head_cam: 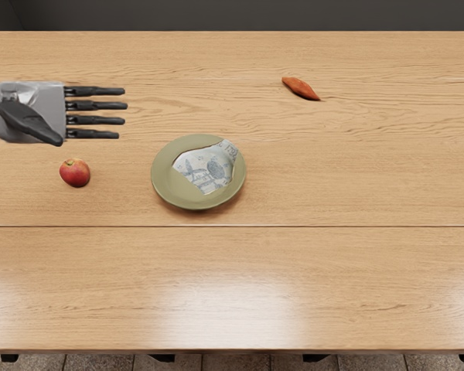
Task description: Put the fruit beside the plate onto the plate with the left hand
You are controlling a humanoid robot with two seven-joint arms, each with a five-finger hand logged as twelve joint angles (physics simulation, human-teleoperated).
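A small red apple [75, 172] lies on the wooden table, to the left of the plate. The olive-green plate [170, 192] sits near the table's middle, with a white and blue patterned patch in its bowl. My left hand [85, 113] comes in from the left edge and hovers above and just behind the apple, apart from it. Its four dark fingers [97, 106] stretch straight out to the right and the thumb points down-right; it is open and holds nothing. The right arm is out of view.
An orange, carrot-like thing [301, 88] lies on the far right part of the table, well away from the plate. The table's front edge runs along the bottom of the view.
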